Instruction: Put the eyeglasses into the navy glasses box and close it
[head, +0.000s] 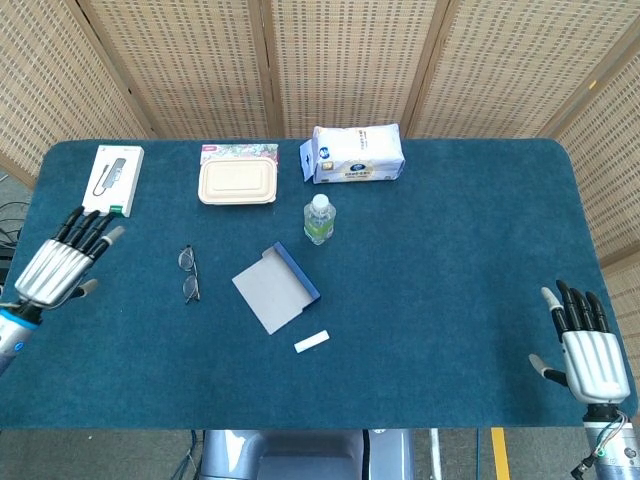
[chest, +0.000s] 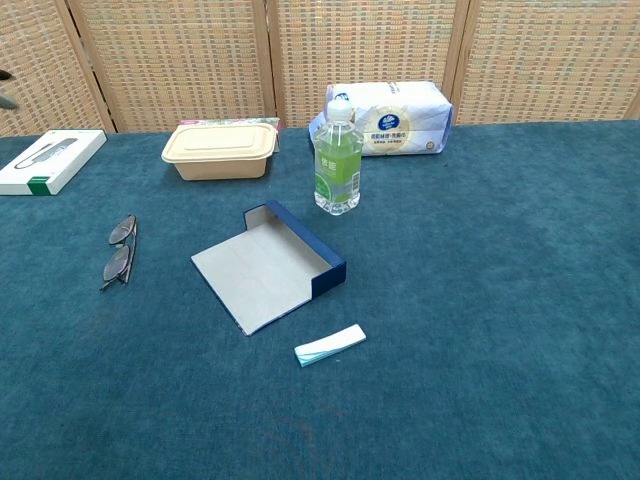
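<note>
Presently we are seeing the left hand (head: 62, 262) hovering with fingers spread, apparently above the table's (head: 450, 240) left edge, the right hand (head: 585, 345) hovering spread at the right, the eyeglasses (head: 189, 274) resting folded just left of the open navy glasses box (head: 276, 287).

Along the far edge of the blue table (head: 470, 250) we see a white boxed item (head: 112, 180), a beige lidded food container (head: 237, 183) with a floral packet (head: 239, 151) behind it, and a white tissue pack (head: 357, 153). Nearer us stands a green-labelled water bottle (chest: 338, 160). A small white strip (chest: 330, 345) lies alone toward the front.
</note>
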